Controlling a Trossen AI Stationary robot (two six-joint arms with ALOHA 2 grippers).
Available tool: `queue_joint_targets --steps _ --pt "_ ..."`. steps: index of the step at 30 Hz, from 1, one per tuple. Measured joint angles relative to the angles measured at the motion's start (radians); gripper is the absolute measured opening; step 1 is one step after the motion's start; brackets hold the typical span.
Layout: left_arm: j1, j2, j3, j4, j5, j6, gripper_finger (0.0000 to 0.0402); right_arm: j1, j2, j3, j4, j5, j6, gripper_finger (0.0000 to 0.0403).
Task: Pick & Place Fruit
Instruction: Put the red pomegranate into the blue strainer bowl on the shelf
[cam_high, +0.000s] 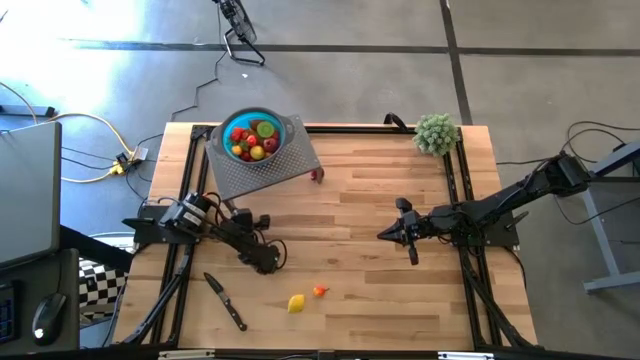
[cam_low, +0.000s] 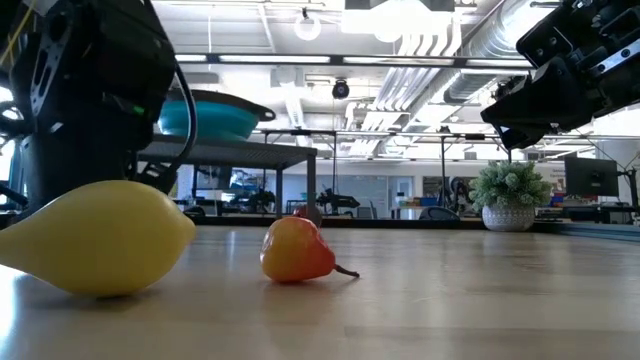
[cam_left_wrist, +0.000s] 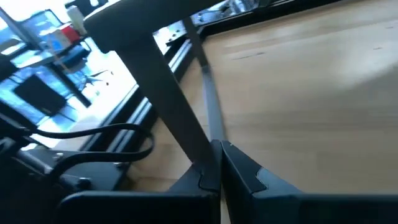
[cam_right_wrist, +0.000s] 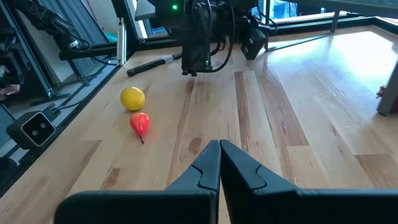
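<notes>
Fruit (cam_high: 252, 139) fills the teal bowl (cam_high: 229, 127); a yellow one (cam_high: 296, 303) lies on the table (cam_high: 380, 290).

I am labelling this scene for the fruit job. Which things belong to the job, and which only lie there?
Job: yellow fruit; orange-red fruit; small red fruit; teal bowl holding fruits.
Lying about: knife; plant ball.

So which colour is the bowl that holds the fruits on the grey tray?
The bowl is teal; the high view shows it best.
</notes>
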Motion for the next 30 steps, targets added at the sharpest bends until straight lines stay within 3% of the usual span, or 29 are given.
queue_joint_targets --steps 18,30 --pt "-0.001 -0.002 -0.149 -0.001 0.023 0.002 0.0000 0.000 0.000 0.000 0.002 0.093 0.061 0.0002" --pt "-0.001 -0.002 -0.152 -0.008 -0.029 -0.023 0.0000 -0.003 0.000 0.000 0.002 0.131 0.062 0.0002"
